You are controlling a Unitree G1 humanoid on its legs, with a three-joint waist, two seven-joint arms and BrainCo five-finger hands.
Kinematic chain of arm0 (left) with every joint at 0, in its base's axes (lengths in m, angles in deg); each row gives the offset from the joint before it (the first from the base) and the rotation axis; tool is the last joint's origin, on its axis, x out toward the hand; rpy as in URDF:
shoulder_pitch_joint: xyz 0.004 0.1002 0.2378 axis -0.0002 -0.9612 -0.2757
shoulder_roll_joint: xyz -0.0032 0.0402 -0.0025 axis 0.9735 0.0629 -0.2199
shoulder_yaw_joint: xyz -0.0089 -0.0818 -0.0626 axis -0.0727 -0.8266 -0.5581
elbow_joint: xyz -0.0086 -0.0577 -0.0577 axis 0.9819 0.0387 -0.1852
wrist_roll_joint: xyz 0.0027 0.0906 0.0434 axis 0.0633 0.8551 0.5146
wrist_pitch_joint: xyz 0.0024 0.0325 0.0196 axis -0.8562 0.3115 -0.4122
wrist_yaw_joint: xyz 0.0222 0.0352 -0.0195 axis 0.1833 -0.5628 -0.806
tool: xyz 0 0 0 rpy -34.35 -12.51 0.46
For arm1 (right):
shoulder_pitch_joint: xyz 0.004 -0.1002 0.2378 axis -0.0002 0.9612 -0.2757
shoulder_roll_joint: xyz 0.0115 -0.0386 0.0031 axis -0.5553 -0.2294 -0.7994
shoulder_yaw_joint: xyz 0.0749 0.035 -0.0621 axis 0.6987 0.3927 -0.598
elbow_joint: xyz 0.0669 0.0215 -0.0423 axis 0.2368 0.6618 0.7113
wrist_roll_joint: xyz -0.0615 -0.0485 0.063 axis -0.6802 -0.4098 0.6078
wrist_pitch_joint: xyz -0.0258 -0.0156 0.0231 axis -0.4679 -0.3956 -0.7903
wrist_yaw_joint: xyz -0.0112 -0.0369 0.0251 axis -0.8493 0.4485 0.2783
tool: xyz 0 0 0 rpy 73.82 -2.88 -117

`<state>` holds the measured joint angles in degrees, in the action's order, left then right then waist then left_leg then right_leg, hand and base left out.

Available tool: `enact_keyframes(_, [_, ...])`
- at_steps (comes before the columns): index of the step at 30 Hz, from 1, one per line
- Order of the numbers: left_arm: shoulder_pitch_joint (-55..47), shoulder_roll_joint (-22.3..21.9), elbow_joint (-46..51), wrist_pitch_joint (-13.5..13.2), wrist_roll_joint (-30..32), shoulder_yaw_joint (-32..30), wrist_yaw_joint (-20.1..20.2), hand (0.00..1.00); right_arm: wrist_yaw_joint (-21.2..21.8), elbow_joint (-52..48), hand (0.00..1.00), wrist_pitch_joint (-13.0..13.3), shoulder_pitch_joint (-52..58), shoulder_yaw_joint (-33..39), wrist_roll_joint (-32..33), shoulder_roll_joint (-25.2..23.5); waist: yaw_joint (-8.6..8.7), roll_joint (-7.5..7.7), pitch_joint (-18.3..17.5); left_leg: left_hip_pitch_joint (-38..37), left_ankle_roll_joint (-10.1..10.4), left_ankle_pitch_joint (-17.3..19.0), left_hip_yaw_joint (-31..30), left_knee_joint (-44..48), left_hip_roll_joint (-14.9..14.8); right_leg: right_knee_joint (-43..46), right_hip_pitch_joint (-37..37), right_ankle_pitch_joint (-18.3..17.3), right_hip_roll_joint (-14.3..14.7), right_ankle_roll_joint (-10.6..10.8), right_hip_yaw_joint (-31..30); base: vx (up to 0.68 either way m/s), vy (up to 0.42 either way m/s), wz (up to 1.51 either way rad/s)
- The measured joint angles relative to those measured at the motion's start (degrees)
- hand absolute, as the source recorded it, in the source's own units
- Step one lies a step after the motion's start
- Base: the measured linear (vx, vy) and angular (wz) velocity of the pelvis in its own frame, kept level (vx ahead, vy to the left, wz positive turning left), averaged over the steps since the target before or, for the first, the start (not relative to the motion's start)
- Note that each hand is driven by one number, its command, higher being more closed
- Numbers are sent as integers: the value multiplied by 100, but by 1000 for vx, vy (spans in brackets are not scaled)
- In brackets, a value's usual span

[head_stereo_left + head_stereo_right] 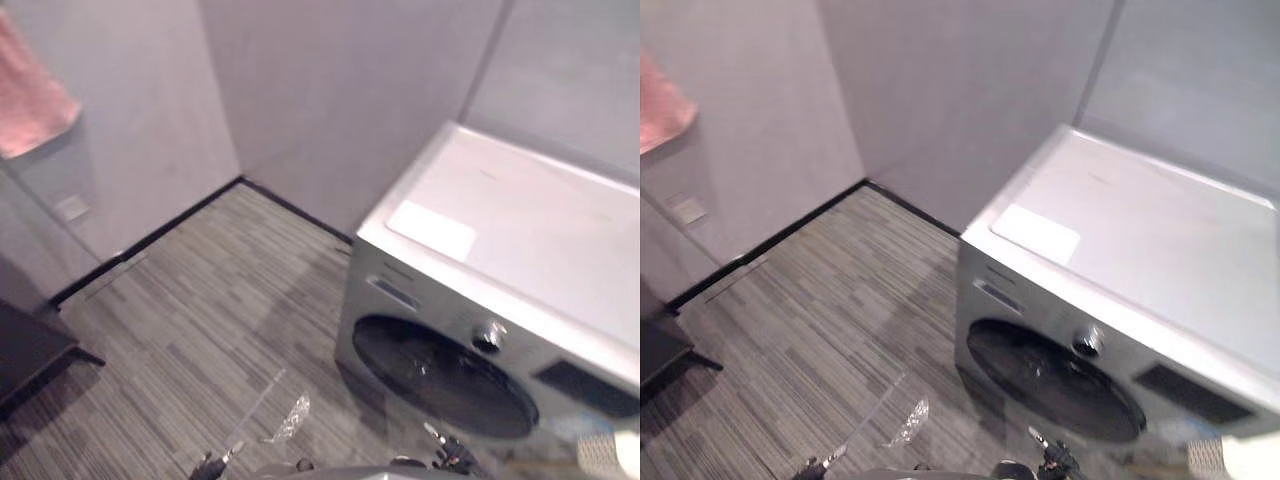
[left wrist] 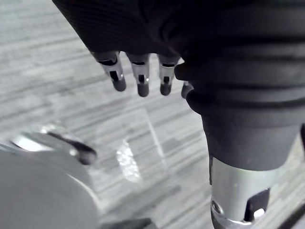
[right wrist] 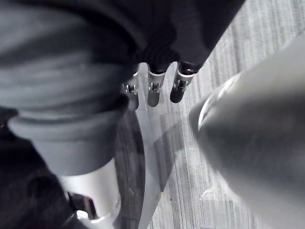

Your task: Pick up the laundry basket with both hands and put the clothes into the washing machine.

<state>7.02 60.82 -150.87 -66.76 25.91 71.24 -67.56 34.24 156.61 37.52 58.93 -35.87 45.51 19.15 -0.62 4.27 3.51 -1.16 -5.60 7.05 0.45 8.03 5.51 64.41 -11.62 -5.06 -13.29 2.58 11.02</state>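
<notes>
The washing machine stands at the right, silver-grey with a white top. Its round dark door is closed, and a knob sits above it. My left hand hangs over the striped grey floor with relaxed, straight fingers and holds nothing. My right hand also hangs above the floor with straight fingers and nothing in it. A pale meshed thing shows at the lower right corner beside the machine; I cannot tell what it is.
Grey walls meet in a corner behind the machine. A pink cloth hangs on the left wall. A low dark table juts in at the left. A small shiny scrap lies on the floor before me.
</notes>
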Motion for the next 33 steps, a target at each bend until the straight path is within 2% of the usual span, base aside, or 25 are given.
enact_keyframes(1, [114,-121,117,-15,6,61,7,0,-1,-156,0,1,148,108,0,-14,10,-48,5,-146,-24,17,-385,9,-71,205,-339,-230,284,-87,-364,205,-125,120])
enact_keyframes(3, [280,-367,308,-44,23,66,10,0,-1,-428,0,5,336,177,-1,-45,68,-113,-6,-175,23,130,-977,133,-149,-37,-850,-467,642,-25,-899,210,-193,168])
enact_keyframes(5, [384,-595,435,-96,32,99,14,0,-44,-466,0,-135,490,173,-1,-122,151,-164,17,-125,223,413,-1566,411,-210,-853,-1122,-619,960,-1,-1588,191,-273,177])
enact_keyframes(6, [394,-673,437,-107,35,135,16,0,-38,-444,0,-164,656,147,88,-200,208,-211,-5,0,310,672,-1955,642,-242,-1788,-1006,-640,1146,29,-2139,150,-287,177])
enact_keyframes(7, [379,-674,438,-133,62,253,18,0,-141,-357,0,-324,832,131,172,-168,231,-238,-17,124,438,934,-2318,930,-255,-2770,-782,-614,1268,157,-2704,150,-308,183])
enact_keyframes(8, [358,-649,445,-149,117,269,21,0,-134,-343,0,-351,968,96,178,-198,258,-206,-35,183,509,1025,-2517,1060,-242,-3154,-590,-558,1340,271,-2765,218,-407,184])
enact_keyframes(9, [281,-588,530,-162,266,275,23,0,-65,-229,0,-540,1165,65,323,-279,262,-15,-156,334,702,1188,-2845,1262,-117,-3804,-325,-602,1264,312,-2695,222,-461,149])
enact_keyframes(10, [292,-666,523,-148,357,290,28,0,172,-84,0,-874,1229,84,546,-129,199,-207,-163,451,786,1242,-2986,1408,-259,-3803,-354,-687,1256,240,-2226,206,-436,122])
enact_keyframes(11, [293,-731,507,-132,448,279,28,0,234,-34,0,-951,1314,-23,527,-61,177,-316,-177,478,807,1232,-2979,1412,-333,-3848,-339,-690,1301,203,-2107,129,-260,75])
enact_keyframes(12, [275,-848,498,-126,533,245,32,0,363,38,0,-1069,1375,-49,706,17,152,-487,-160,481,834,1209,-2969,1462,-481,-3944,-271,-626,1325,139,-1879,122,-208,48])
enact_keyframes(13, [276,-919,495,-112,585,146,30,0,490,52,0,-1128,1414,-3,1064,38,152,-551,-144,537,953,1136,-2848,1514,-545,-4037,-170,-587,1338,87,-1812,110,-170,36])
enact_keyframes(15, [284,-944,471,-78,585,-22,35,0,555,50,0,-1136,1420,-7,1103,75,174,-621,-158,576,1004,1118,-2600,1721,-603,-4288,110,-515,1346,112,-1705,69,-19,32])
enact_keyframes(17, [309,-961,487,-84,578,-215,33,0,554,51,0,-1192,1422,-12,1094,61,169,-570,-149,909,1009,1120,-2312,2359,-591,-4700,456,-371,1344,130,-1428,36,69,66])
enact_keyframes(19, [362,-960,491,-75,577,-425,21,0,554,50,0,-1229,1431,-22,1072,65,135,-581,-139,1498,1022,1106,-1671,3235,-648,-4870,626,-333,1306,142,-1144,-30,155,81])
enact_keyframes(20, [364,-934,488,-70,576,-528,13,0,524,50,0,-1225,1429,-42,1047,53,134,-569,-128,1595,1022,1104,-1402,3340,-683,-4875,688,-345,1247,157,-1055,-54,215,98])
enact_keyframes(22, [347,-814,489,-58,569,-680,12,0,250,49,0,-992,1426,-50,817,-40,122,-424,-159,1519,940,1169,-1030,2867,-609,-5005,869,-372,959,179,-872,-53,206,115])
enact_keyframes(23, [334,-797,490,-57,569,-704,4,0,186,48,0,-890,1434,-41,777,-42,121,-423,-189,1510,557,1371,-734,2531,-695,-5095,894,-366,883,186,-771,-70,153,105])
enact_keyframes(24, [325,-725,540,-46,561,-768,-21,0,-12,43,0,-776,1407,-44,736,-111,57,-325,-208,1530,602,1346,-386,2372,-786,-5169,913,-338,824,202,-803,-53,95,107])
enact_keyframes(25, [196,-611,530,-14,566,-834,-112,0,-224,42,0,-520,1408,-50,719,-148,62,-243,-277,1519,622,1089,69,2074,-856,-5396,1026,-278,746,181,-969,-19,11,84])
enact_keyframes(26, [135,-589,532,-11,570,-824,-131,0,-278,43,0,-432,1406,-49,720,-128,57,-240,-290,1507,571,913,163,1936,-812,-5485,1071,-258,667,204,-970,17,47,79])
enact_keyframes(27, [-23,-551,529,-11,573,-790,-139,0,-314,43,0,-321,1358,-35,722,-74,-10,-216,-313,1377,522,835,181,1720,-620,-5577,1109,-231,499,172,-969,40,98,31])
enact_keyframes(28, [-121,-540,511,-7,571,-790,-151,0,-330,43,0,-255,1262,7,738,-51,-31,-181,-331,1301,508,825,240,1646,-569,-5609,1137,-216,443,150,-995,44,145,3])
enact_keyframes(29, [-201,-510,499,-17,446,-818,-193,0,-345,5,0,-169,1090,35,735,-51,-50,-235,-348,1246,471,759,317,1563,-527,-5656,1149,-154,396,173,-1060,14,135,-34])
enact_keyframes(32, [-312,-357,181,17,452,-678,-246,0,-285,-217,0,-3,532,138,722,-214,-37,-239,-532,1043,390,740,453,1221,-334,-5642,1115,-63,192,257,-1122,22,98,-31])
enact_keyframes(33, [-314,-324,131,15,455,-548,-241,0,-247,-252,0,43,392,191,720,-204,-45,-172,-594,861,386,740,488,1030,-266,-5460,1087,-59,131,249,-1124,95,66,-24])
